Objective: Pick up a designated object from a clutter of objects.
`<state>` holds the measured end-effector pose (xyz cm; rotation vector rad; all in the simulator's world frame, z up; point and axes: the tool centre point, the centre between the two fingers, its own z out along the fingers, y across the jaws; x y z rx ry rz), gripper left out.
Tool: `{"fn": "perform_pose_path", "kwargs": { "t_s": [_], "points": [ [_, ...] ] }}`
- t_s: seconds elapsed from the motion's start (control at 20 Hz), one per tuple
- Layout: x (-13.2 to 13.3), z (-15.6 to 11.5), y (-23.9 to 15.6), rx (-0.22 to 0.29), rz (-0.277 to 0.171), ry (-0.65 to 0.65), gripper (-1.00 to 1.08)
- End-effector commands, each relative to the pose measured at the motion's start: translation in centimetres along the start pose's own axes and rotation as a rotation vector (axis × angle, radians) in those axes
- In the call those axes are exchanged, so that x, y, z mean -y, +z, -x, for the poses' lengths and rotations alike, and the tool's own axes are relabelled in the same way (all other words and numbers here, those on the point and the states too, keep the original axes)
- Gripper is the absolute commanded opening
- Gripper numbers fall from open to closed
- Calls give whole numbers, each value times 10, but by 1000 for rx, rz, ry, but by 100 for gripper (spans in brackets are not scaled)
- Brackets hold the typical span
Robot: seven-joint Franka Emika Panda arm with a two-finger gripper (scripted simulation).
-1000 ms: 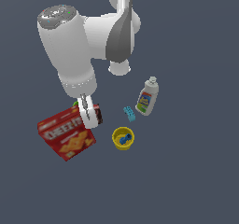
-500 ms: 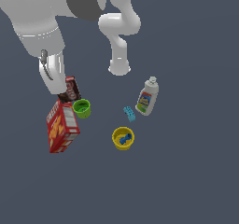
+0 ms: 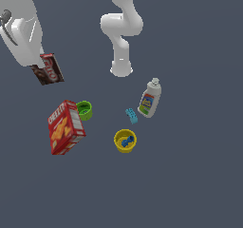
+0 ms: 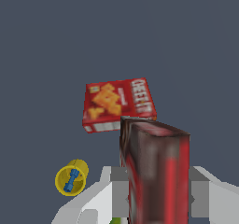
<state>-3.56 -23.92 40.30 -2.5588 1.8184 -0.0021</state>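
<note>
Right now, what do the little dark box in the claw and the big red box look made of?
Small dark box: probably printed cardboard, with flat faces, sharp edges and a matte red-white label. Red cracker box: likely cardboard too, matte with printed crackers. Both are simulator renders, so this is a guess.

The dark box (image 3: 49, 69), brown-black with red and white label markings, is held tilted, clear of the tabletop, at the exterior view's upper left. In the wrist view it (image 4: 156, 171) is seen end-on and upright. Below it, well apart, the clutter is spread: a red cracker box (image 3: 65, 126), a green cup (image 3: 84, 110) touching it, a yellow cup (image 3: 125, 140), a blue brick (image 3: 131, 115) and a white bottle (image 3: 150, 99).
</note>
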Motion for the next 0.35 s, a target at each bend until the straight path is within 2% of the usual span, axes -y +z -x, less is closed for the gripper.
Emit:
{"fn": "perform_pose_path", "kwargs": {
  "t_s": [0.0,0.3],
  "points": [
    [-6,-6,-9,0,2,-2,-100],
    [-10,-11,-15,0,3,-2,-100]
  ]
}}
